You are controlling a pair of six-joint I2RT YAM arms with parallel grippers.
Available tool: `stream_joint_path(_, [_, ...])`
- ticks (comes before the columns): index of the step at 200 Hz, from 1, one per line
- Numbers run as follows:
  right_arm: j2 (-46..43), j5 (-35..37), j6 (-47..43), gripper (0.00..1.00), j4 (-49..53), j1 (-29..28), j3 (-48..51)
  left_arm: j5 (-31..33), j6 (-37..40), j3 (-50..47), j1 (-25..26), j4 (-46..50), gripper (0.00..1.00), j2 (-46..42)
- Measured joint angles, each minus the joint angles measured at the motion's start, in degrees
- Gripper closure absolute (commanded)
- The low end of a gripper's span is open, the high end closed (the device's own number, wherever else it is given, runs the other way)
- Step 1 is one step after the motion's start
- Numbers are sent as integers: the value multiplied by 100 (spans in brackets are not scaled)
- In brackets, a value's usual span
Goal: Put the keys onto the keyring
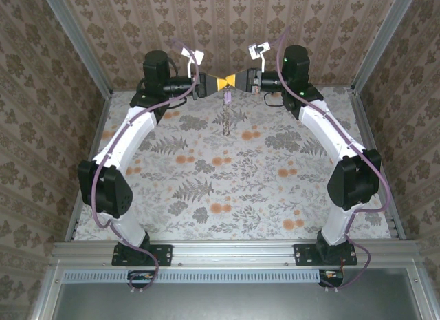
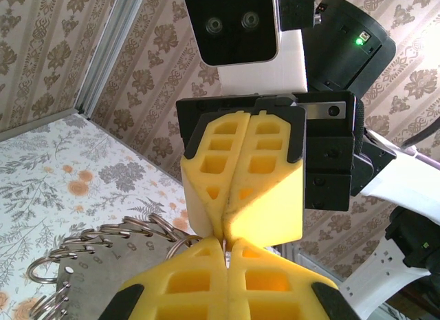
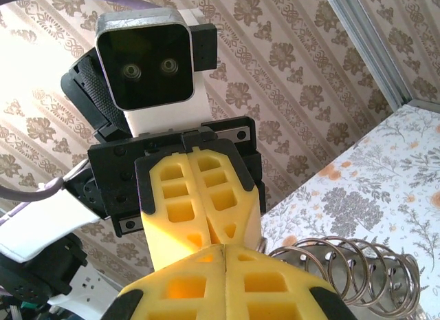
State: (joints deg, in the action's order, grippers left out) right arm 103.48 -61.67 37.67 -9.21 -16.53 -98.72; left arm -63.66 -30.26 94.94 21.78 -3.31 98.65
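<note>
My left gripper (image 1: 221, 82) and right gripper (image 1: 234, 81) meet tip to tip high above the back of the table, the left shut and the right just opening. In the left wrist view my left gripper (image 2: 227, 247) pinches a thin sliver of metal, and the right gripper (image 2: 223, 230) presses in from above. The keyring (image 1: 225, 119) hangs straight down from where the tips meet. Its wire loops (image 2: 110, 234) fan out to the left there, and in the right wrist view the keyring (image 3: 350, 258) fans right of my right gripper (image 3: 225, 251). A small lilac key (image 1: 225, 97) hangs just under the tips.
A grey tag with printed digits (image 2: 103, 272) lies among the loops. The floral table (image 1: 206, 189) stretches below the hanging chain. Patterned walls (image 1: 227, 24) close in at the back and sides, with metal corner posts (image 1: 75, 38) at the left and right.
</note>
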Motion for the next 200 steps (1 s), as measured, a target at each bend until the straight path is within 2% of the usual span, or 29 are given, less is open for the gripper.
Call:
stream_joint_path(12, [0, 129, 83, 67, -70, 15, 61, -31, -61, -76, -17, -166, 100, -2])
stream_joint_path(20, [0, 170, 120, 65, -149, 44, 107, -20, -125, -114, -35, -289, 100, -4])
stream_joint_path(80, [-612, 647, 350, 61, -782, 249, 1220, -81, -485, -267, -61, -761, 100, -2])
stream_joint_path(140, [-1056, 1027, 382, 50, -1620, 289, 2481, -249, -619, -267, -83, -918, 100, -2])
stream_joint_path(166, [-1075, 1084, 356, 44, -1775, 219, 2723, -323, -671, -264, -81, -975, 100, -2])
stream_joint_path(200, [-1217, 1161, 74, 42, -1751, -28, 2747, -426, -743, -197, -20, -1001, 100, -2])
